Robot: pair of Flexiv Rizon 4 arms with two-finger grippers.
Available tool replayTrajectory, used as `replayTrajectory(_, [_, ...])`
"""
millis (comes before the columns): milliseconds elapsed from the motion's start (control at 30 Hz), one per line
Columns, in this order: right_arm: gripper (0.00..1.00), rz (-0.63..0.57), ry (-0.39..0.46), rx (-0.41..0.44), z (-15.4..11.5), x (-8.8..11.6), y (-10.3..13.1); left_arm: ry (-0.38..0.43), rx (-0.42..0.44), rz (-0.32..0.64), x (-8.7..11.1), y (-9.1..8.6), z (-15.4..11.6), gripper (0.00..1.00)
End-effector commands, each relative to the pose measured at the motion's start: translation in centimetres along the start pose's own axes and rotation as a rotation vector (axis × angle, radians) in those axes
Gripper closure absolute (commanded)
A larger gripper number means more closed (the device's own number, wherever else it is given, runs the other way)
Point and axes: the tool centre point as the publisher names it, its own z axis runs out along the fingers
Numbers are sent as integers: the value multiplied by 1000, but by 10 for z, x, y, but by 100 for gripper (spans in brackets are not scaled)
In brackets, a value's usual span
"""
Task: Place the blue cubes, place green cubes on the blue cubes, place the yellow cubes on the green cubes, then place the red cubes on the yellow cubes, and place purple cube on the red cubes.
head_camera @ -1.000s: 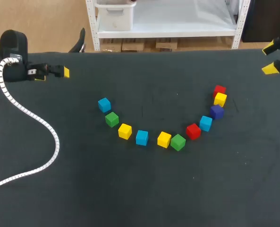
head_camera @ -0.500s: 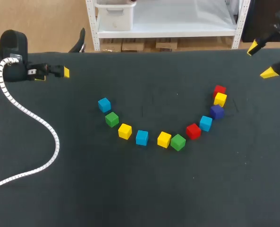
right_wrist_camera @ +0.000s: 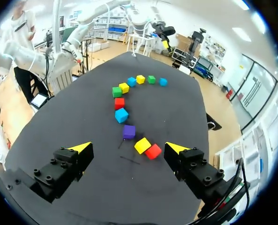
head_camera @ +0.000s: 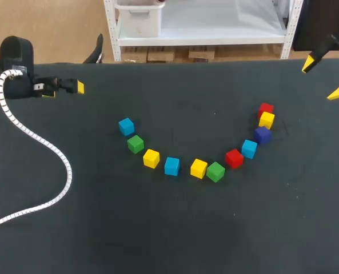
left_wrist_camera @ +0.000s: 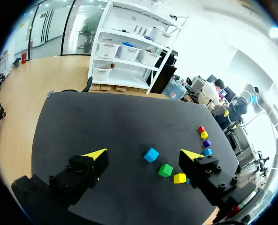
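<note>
The cubes lie singly in a shallow arc across the middle of the surface point(head_camera: 100, 228). From its left end we see a blue cube point(head_camera: 126, 126), a green cube point(head_camera: 135, 144), a yellow cube point(head_camera: 151, 158), a second blue cube point(head_camera: 171, 166), a second yellow cube point(head_camera: 198, 168), a second green cube point(head_camera: 215, 171), a red cube point(head_camera: 234, 158), a third blue cube point(head_camera: 248, 148), the purple cube point(head_camera: 262, 135), a third yellow cube point(head_camera: 266, 120) and a second red cube point(head_camera: 265, 108). No cube sits on another, so we judge the task not yet begun, with every layer from blue up to purple left to build. The right jaws stand wide and empty above the far right corner, nearest the red and yellow end of the arc. The left jaws, also wide and empty, hang over the far left edge, well apart from the cubes, beside a white coiled cable point(head_camera: 55, 154) that trails over the surface. Against a second ago, the right jaws have turned and shifted at that corner. The left jaws and all the cubes are as they were.
</note>
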Motion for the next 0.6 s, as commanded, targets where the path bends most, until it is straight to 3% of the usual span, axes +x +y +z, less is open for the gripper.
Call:
replayTrajectory(33, [0, 30, -13, 24, 2, 10, -3, 0, 0, 0, 0, 0, 0, 0])
replayTrajectory(600, [0, 115, -4, 97, -1, 36, 0, 0, 0, 0, 0, 0, 0, 0])
